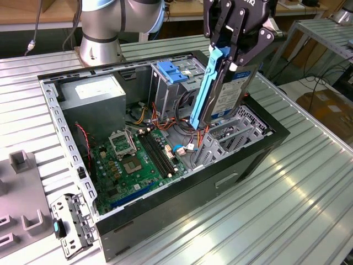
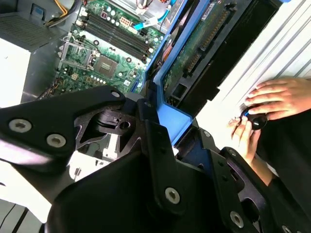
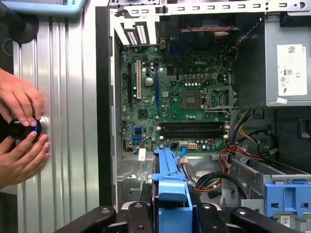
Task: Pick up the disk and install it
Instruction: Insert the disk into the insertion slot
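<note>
Starting at the exterior view's left, a loose metal bracket (image 1: pixel 69 226) lies on the ribbed surface (image 1: pixel 309 187), just beside the open computer case (image 1: pixel 182 204). Inside the case there's the grey power supply (image 1: pixel 91 95), then the green motherboard (image 1: pixel 135 160), then a cage (image 1: pixel 172 73) with a blue latch. Further right, the tool (image 1: pixel 234 58) is pinching the disk (image 1: pixel 223 96) by its upper end. The disk hangs nearly upright, a bit tilted, with its lower end down at the metal bay (image 1: pixel 231 132) at the case's right end. Can't tell if it touches. In the first wrist view a person's hands (image 3: pixel 19 155) rest around a black knob (image 3: pixel 23 128) on the surface outside the case.
</note>
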Controlling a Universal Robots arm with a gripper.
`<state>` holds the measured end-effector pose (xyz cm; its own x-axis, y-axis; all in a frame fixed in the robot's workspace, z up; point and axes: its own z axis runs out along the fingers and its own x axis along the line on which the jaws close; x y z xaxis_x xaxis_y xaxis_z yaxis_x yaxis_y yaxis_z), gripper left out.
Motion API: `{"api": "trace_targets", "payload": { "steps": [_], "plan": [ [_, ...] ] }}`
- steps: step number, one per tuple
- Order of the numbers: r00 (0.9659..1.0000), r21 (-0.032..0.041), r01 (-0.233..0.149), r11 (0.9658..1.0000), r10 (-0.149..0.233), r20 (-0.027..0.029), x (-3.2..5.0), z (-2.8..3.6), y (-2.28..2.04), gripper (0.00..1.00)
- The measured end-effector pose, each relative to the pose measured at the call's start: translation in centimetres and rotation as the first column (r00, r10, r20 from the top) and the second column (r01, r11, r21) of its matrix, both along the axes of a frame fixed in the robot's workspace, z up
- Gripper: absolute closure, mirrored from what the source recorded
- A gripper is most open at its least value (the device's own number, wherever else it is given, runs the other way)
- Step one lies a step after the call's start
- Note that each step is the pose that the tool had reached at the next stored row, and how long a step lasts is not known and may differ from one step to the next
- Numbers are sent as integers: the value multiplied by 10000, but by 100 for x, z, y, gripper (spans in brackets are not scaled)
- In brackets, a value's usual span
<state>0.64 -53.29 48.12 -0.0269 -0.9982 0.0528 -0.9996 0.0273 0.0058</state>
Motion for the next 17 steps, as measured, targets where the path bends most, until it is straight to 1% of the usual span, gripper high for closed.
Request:
{"api": "trace_targets", "payload": {
  "steps": [3,8,17],
  "plan": [
    [10000,0,0,10000,0,0,127,-25,0,63],
    [10000,-1,0,10000,0,0,236,-51,0,63],
    [10000,1,0,10000,0,0,251,-59,0,63]
  ]
}}
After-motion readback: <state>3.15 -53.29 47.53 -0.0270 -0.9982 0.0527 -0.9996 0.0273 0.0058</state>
